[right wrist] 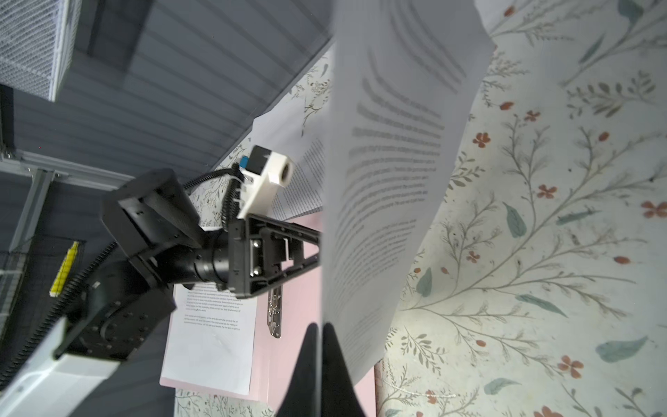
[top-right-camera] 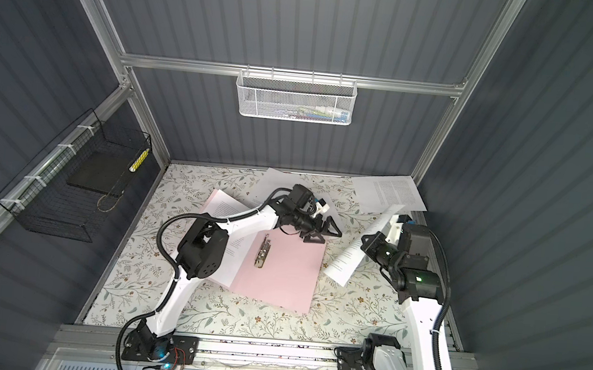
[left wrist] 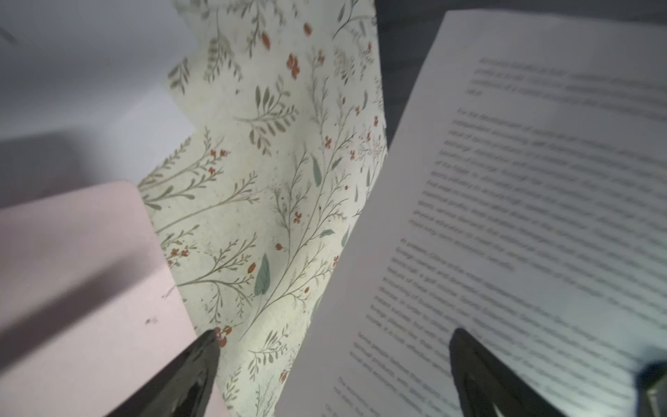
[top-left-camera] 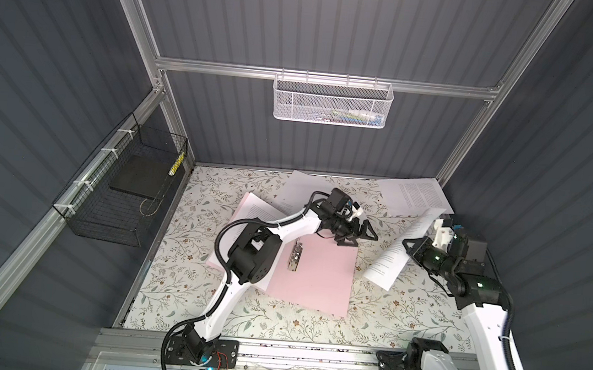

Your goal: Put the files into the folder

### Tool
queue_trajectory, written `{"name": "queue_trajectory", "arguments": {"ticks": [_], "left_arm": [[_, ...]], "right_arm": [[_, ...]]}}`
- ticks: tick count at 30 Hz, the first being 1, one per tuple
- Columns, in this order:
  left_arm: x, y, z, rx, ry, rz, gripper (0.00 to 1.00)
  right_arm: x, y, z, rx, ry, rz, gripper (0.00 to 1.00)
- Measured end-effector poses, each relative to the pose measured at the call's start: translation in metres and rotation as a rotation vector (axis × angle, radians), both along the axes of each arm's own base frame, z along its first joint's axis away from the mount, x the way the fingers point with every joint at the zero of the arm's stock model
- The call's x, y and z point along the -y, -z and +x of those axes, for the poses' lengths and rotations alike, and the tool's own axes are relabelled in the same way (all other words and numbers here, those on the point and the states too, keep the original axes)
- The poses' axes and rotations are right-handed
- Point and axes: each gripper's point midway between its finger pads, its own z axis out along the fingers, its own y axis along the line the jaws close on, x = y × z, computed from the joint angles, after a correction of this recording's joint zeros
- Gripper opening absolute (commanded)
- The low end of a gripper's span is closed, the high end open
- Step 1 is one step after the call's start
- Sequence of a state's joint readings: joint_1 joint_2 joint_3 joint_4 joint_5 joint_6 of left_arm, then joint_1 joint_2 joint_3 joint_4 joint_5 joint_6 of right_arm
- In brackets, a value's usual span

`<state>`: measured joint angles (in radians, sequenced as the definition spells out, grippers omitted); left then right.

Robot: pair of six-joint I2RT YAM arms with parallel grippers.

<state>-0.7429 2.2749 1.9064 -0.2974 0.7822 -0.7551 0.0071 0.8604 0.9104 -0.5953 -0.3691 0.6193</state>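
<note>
1. On the left wall you see a black wire basket (top-left-camera: 114, 209) with a flat black slab (top-left-camera: 138, 178) lying in it.
2. The folder (top-left-camera: 316, 269) lies open on the middle of the desk (top-left-camera: 186, 275). A flat sheet (top-left-camera: 259, 212) lies on its left half, partly under the left arm. The right wrist view gives you the metal clip (right wrist: 274, 314) on the spine, just beside that flat sheet (right wrist: 213, 343).
3. The left tool (top-left-camera: 356, 238) hovers over the folder's far right corner, jaws spread wide, holding nothing. Its wrist view shows you its fingers (left wrist: 195, 372), the folder (left wrist: 72, 270) corner, desk pattern and a printed sheet. A back sheet (top-left-camera: 305, 190) lies behind it.
4. The right tool (top-left-camera: 407, 243) is clamped on the held sheet (top-left-camera: 391, 261), which is tilted up just right of the folder. The top views show you the tilt. The right wrist view shows the right tool (right wrist: 317, 328) pinching the paper's edge. You cannot tell whether its lowest corner touches the desk.
5. A corner sheet (top-left-camera: 416, 195) lies at the desk's far right.
</note>
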Motion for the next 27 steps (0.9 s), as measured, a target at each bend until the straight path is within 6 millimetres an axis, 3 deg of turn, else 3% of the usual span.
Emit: {"name": "queue_trajectory", "arguments": {"ticks": [6,9,12,17,22,25,27], "left_arm": [[-0.06,-0.095,0.033,0.182,-0.134,-0.05,1.0],[-0.098,-0.116,0.048,0.263,-0.224,0.003,1.0],[-0.144,-0.11,0.062,0.287,-0.317,0.091,1.0],[-0.214,-0.072,0.072,0.244,-0.437,0.265,1.0],[-0.262,-0.055,0.069,0.228,-0.504,0.378,1.0],[-0.286,-0.055,0.064,0.225,-0.538,0.405,1.0],[-0.3,-0.055,0.062,0.221,-0.561,0.414,1.0]], "right_arm": [[-0.07,-0.033,0.006,0.019,-0.225,-0.015,0.0],[-0.105,-0.052,0.011,0.045,-0.314,0.005,0.0],[-0.135,-0.075,0.014,0.083,-0.386,0.077,0.0],[-0.168,-0.105,0.015,0.126,-0.447,0.175,0.0],[-0.187,-0.131,0.005,0.164,-0.493,0.279,0.0],[-0.192,-0.131,0.006,0.167,-0.495,0.325,0.0],[-0.195,-0.115,0.009,0.142,-0.49,0.337,0.0]]}}
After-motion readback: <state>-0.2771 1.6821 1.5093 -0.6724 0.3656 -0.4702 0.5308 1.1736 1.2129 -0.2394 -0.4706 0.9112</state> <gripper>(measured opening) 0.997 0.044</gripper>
